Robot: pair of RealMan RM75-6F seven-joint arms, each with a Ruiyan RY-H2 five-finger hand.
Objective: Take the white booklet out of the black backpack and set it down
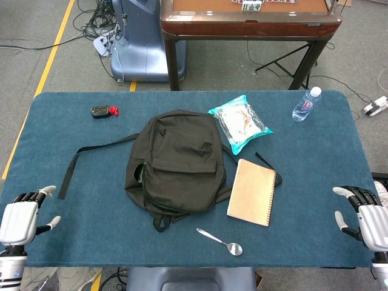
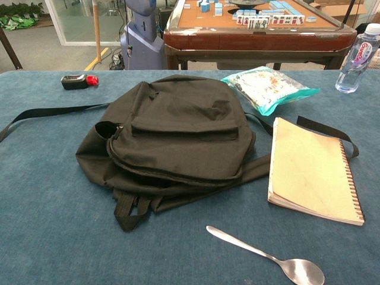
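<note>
The black backpack (image 1: pixel 176 163) lies flat in the middle of the blue table (image 1: pixel 54 139), with a small gap in its zip on the left side (image 2: pixel 107 130). No white booklet shows in either view; the inside of the bag is hidden. A tan spiral notebook (image 1: pixel 252 191) lies just right of the bag, closed (image 2: pixel 312 169). My left hand (image 1: pixel 21 219) hovers over the table's near left corner, fingers apart and holding nothing. My right hand (image 1: pixel 364 215) is at the near right corner, likewise spread and holding nothing. Both hands are far from the bag and outside the chest view.
A metal spoon (image 1: pixel 221 241) lies near the front edge. A teal snack bag (image 1: pixel 239 123) and a water bottle (image 1: pixel 306 104) sit at the back right, a small black-and-red device (image 1: pixel 103 111) at the back left. A long strap (image 1: pixel 85 157) trails left from the bag.
</note>
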